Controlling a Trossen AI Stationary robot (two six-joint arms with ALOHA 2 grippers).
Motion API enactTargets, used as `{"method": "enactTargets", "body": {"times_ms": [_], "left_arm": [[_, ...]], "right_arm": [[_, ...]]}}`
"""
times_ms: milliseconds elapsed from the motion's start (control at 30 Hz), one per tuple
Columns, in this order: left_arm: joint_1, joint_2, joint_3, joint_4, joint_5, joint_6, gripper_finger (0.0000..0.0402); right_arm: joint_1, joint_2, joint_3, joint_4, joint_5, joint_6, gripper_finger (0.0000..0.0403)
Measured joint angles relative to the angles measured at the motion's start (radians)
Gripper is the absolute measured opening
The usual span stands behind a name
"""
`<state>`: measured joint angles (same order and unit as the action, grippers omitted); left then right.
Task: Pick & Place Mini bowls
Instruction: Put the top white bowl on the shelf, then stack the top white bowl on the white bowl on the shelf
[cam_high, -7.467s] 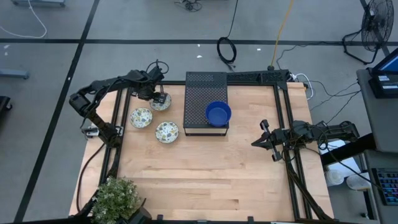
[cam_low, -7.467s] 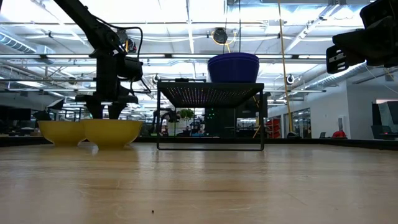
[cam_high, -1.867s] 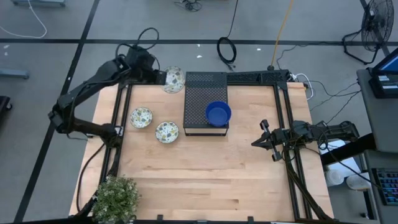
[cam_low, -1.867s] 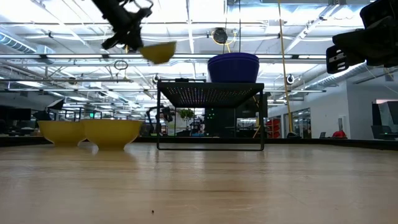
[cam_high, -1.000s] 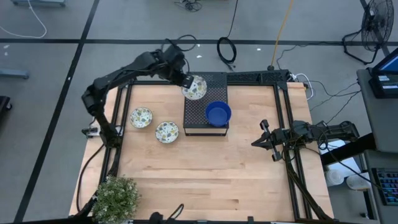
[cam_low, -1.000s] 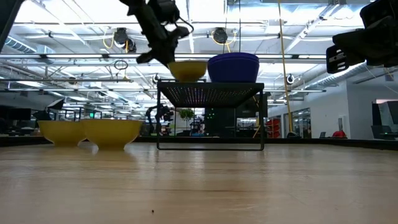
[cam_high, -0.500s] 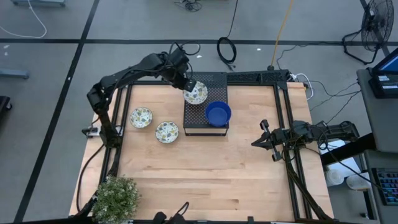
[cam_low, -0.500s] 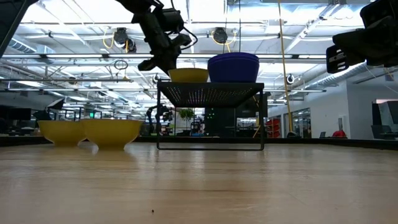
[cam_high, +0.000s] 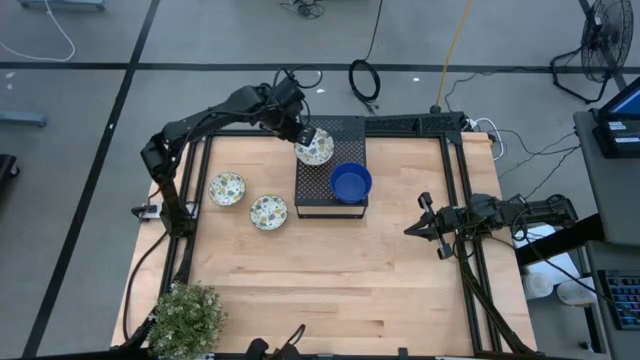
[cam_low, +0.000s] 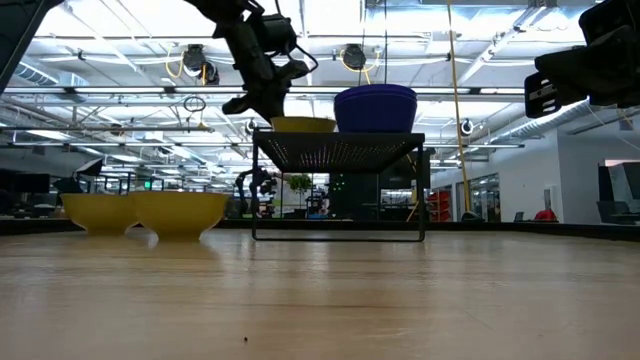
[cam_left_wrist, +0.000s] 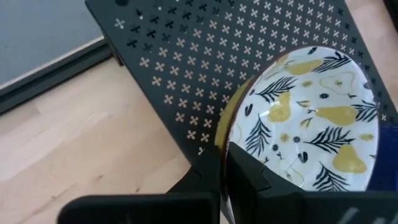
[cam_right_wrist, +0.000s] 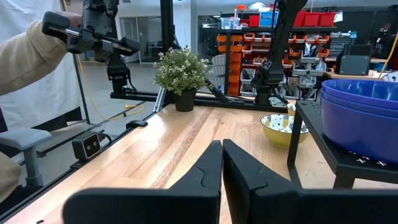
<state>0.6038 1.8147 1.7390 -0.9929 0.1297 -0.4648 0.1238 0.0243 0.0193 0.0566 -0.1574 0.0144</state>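
Observation:
My left gripper (cam_high: 303, 137) is shut on a cream bowl with a leaf pattern (cam_high: 316, 149), over the far left part of the black perforated box (cam_high: 320, 190). The low view shows this bowl's yellow outside (cam_low: 303, 124) down at the box top. Blue bowls (cam_high: 351, 183) sit stacked on the box's right part. Two more patterned bowls (cam_high: 227, 188) (cam_high: 268, 211) stand on the table left of the box. My right gripper (cam_high: 420, 226) waits shut at the table's right side, holding nothing. My left gripper pinches the patterned bowl's rim (cam_left_wrist: 231, 138) on the side toward the table's far left corner, one finger (cam_left_wrist: 258, 177) inside the bowl and one outside. The fingers slant down from the far left. The bowl's underside (cam_low: 303, 129) is at the box top, mouth up.
A potted plant (cam_high: 186, 318) stands at the table's near left corner. Black frame rails (cam_high: 470, 290) run along the table's left and right edges. A person's sleeve (cam_right_wrist: 25, 56) shows beyond the table in the right wrist view. Bare wood lies in front of the box.
My left gripper has risen and moved to the box with the patterned bowl, which stood on the table left of the box and now is at the box top. The gripper has shut on the rim.

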Motion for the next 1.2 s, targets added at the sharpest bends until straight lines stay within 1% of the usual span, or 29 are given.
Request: {"method": "enactTargets", "body": {"times_ms": [67,267,500,767,1200], "left_arm": [[-0.003,0.000,0.000,0.002,-0.006,0.000,0.0022],[-0.006,-0.001,0.000,0.003,-0.030,0.014,0.0081],[-0.017,-0.001,0.000,0.008,-0.053,0.054,0.0116],[-0.015,-0.001,0.000,0.019,-0.053,0.105,0.0132],[0.004,-0.064,0.000,0.008,-0.053,0.101,0.0134]], "right_arm": [[0.000,0.000,0.000,0.000,0.000,0.000,0.0000],[0.000,0.000,0.000,0.000,0.000,0.000,0.0000],[0.000,0.000,0.000,0.000,0.000,0.000,0.0000],[0.000,0.000,0.000,0.000,0.000,0.000,0.0000],[0.000,0.000,0.000,0.000,0.000,0.000,0.0000]]}}
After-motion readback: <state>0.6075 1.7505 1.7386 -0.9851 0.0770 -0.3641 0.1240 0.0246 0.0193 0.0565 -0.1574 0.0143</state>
